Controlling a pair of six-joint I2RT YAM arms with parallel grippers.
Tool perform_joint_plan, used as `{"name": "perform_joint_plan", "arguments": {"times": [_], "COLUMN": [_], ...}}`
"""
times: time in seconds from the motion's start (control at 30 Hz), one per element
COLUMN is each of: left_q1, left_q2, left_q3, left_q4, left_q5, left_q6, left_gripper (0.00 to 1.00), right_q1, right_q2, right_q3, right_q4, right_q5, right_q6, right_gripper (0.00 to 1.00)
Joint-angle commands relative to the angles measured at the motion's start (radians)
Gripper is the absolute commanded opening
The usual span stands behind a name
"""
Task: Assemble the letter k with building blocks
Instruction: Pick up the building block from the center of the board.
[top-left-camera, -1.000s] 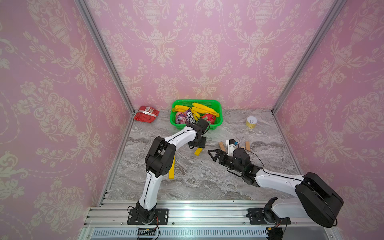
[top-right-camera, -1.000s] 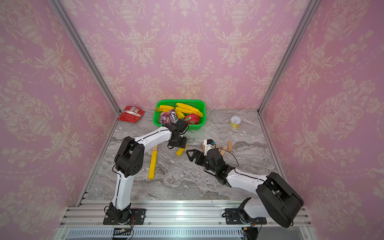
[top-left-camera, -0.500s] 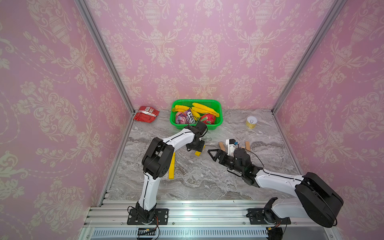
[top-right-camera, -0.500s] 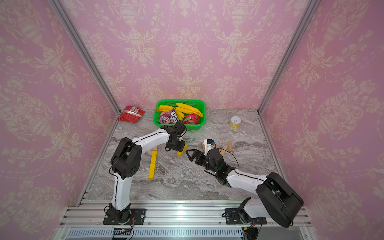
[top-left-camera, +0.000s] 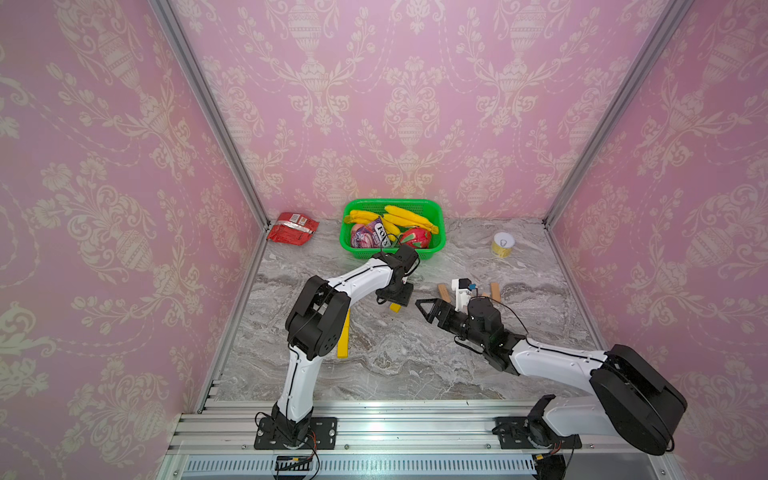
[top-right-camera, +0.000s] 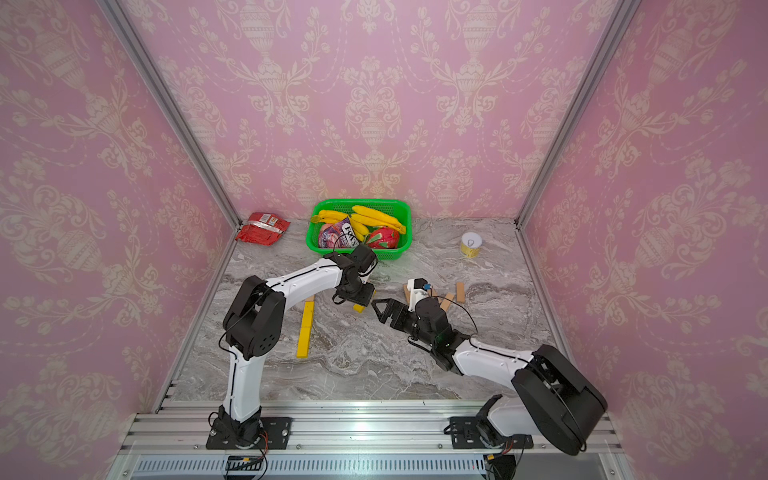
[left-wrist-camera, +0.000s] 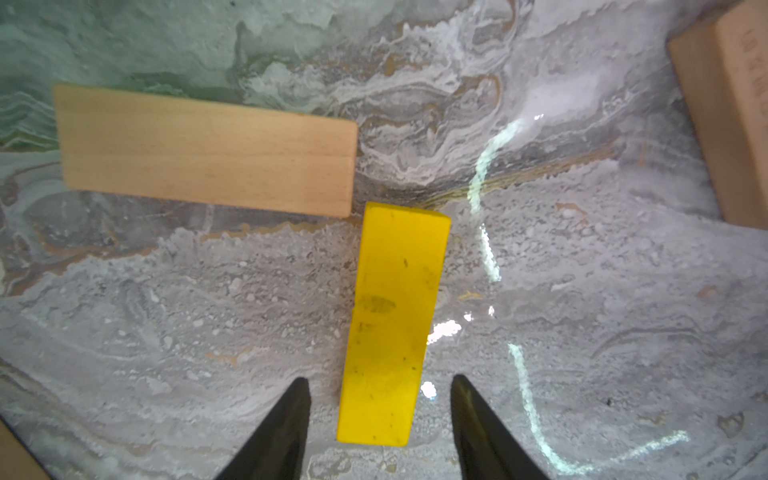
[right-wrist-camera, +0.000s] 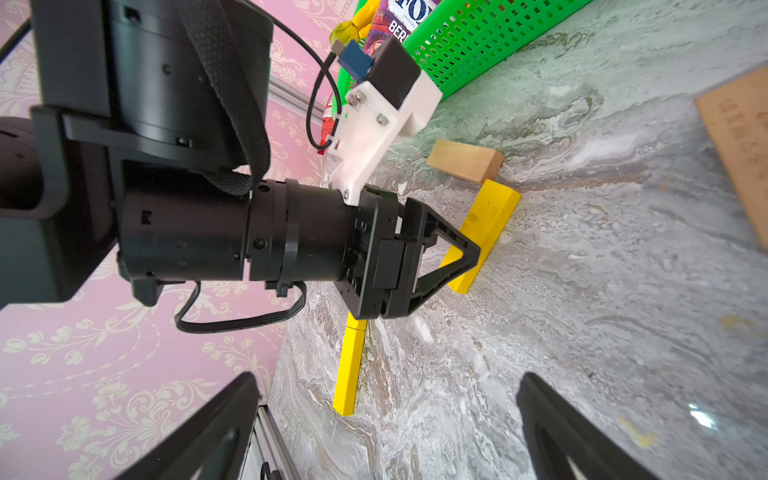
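Note:
A yellow building block (left-wrist-camera: 395, 324) lies flat on the marble between the fingers of my left gripper (left-wrist-camera: 379, 379), which is open with a gap on each side. In both top views only the block's end (top-left-camera: 395, 307) (top-right-camera: 359, 308) shows under the left gripper (top-left-camera: 395, 297). A wood block (left-wrist-camera: 208, 153) touches its far corner. Two yellow blocks lie end to end as a stem (top-left-camera: 343, 336) (top-right-camera: 305, 328). My right gripper (top-left-camera: 424, 311) (right-wrist-camera: 386, 376) hovers open and empty, facing the left gripper (right-wrist-camera: 465, 253). No finished letter k shows.
Loose wood blocks (top-left-camera: 444, 292) (top-right-camera: 459, 291) lie behind the right wrist. A green basket (top-left-camera: 432, 249) of bananas and packets stands at the back. A red packet (top-left-camera: 292, 227) is at the back left and a yellow can (top-left-camera: 503, 244) at the back right.
My left gripper has drawn back from the basket toward the front and settled over the yellow block, covering more of it. The right arm has not moved.

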Motion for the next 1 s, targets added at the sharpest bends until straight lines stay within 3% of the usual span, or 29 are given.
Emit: {"name": "perform_joint_plan", "arguments": {"times": [0.0,0.57,0.97], "left_q1": [-0.005,-0.006,-0.006], "left_q2": [0.018,0.085,0.074], "left_q3": [0.03,0.083,0.065], "left_q4": [-0.033,-0.05,-0.062], "left_q5": [-0.02,-0.02,-0.016], "left_q6": [0.009,0.022,0.005], "left_gripper": [0.55,0.5,0.3], "right_q1": [-0.006,-0.006,-0.008], "right_q2": [-0.014,-0.014,-0.008], "right_q3": [-0.017,-0.011,0.026], "right_q4": [0.022,0.0,-0.121], "right_q5": [-0.002,0.008,0.037], "right_q6": [-0.007,-0.001,0.029], "right_gripper": [1.0,1.0,1.0]}}
